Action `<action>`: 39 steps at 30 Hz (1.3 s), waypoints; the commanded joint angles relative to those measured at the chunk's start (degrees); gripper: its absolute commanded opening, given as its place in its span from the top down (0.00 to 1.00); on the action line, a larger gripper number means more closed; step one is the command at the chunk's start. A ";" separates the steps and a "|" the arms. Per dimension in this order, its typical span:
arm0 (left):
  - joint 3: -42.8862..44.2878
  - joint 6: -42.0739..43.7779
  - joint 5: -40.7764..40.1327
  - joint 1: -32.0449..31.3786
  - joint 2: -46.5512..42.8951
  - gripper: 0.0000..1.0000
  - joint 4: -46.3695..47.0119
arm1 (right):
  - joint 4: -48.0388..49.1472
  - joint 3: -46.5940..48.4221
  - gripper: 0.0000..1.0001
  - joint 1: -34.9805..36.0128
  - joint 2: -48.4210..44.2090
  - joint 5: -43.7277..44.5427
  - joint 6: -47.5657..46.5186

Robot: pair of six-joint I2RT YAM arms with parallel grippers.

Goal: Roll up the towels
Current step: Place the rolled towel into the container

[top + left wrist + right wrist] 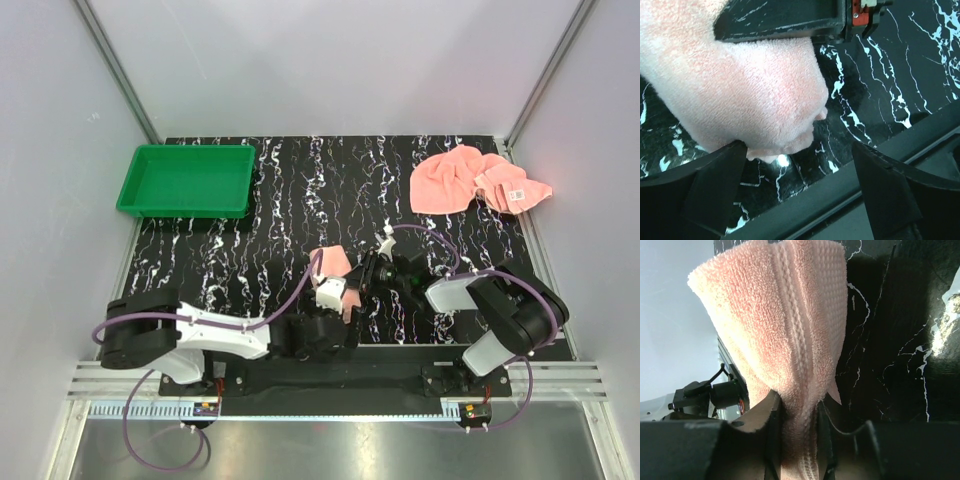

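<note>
Fluffy terry towel, glossy marbled table

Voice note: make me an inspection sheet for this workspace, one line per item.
Surface: black white-veined table mat, flat.
Job's things: held towel lifted at centre; second towel crumpled far right, white label showing.
Clutter: green tray, far left.
Grippers: right gripper shut on the held towel; left gripper open, one finger touching it.
Cables: purple cables loop off both arms.
Surroundings: pale walls, metal frame posts.

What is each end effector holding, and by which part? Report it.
Right end effector pinches a pink towel by its striped band; left end effector is open, holding nothing.
</note>
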 commanded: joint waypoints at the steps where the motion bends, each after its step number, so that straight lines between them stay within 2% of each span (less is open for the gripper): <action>1: -0.09 -1.38 2.16 0.35 -4.41 0.03 -8.51 | -0.94 -0.17 0.77 0.78 -1.33 -0.22 -1.38; 2: 0.17 -1.73 1.81 0.35 -6.34 0.01 -10.36 | -1.82 0.00 0.76 0.87 -1.77 0.22 -1.73; 7: -2.27 -2.70 -1.01 1.75 -27.50 0.01 -18.80 | -6.92 1.58 0.76 0.87 -5.11 0.40 -2.79; 10: -5.43 -0.86 1.27 6.32 -39.00 0.01 -19.60 | -7.19 2.46 0.76 0.78 -7.13 -0.74 -1.74; 13: -7.29 1.25 4.70 11.94 -45.71 0.01 -18.99 | -7.10 4.04 0.76 0.78 -9.15 -3.02 -0.07; 15: -7.30 3.09 7.33 14.94 -46.61 0.01 -18.64 | -7.01 5.01 0.76 0.70 -10.90 -4.17 1.25; 20: -6.24 5.21 9.44 16.87 -45.04 0.01 -14.16 | -8.33 9.83 0.75 0.87 -14.78 -7.16 3.54; 26: -6.41 5.48 15.32 21.61 -41.34 0.01 -4.34 | -18.07 17.48 0.73 0.78 -19.35 -7.87 1.18; 27: -6.77 5.12 16.12 22.32 -41.17 0.01 -2.83 | -22.09 18.80 0.74 0.78 -20.14 -7.87 0.38; 31: -9.40 3.80 19.11 25.31 -41.86 0.01 4.38 | -27.05 23.46 0.73 0.87 -21.99 -8.30 -1.03; 35: -11.77 2.49 22.88 28.56 -42.04 0.01 11.31 | -26.79 26.28 0.72 0.87 -23.13 -9.71 1.25; 39: -14.94 0.20 25.88 30.76 -42.13 0.01 18.88 | -20.75 27.86 0.71 0.87 -22.43 -12.52 6.43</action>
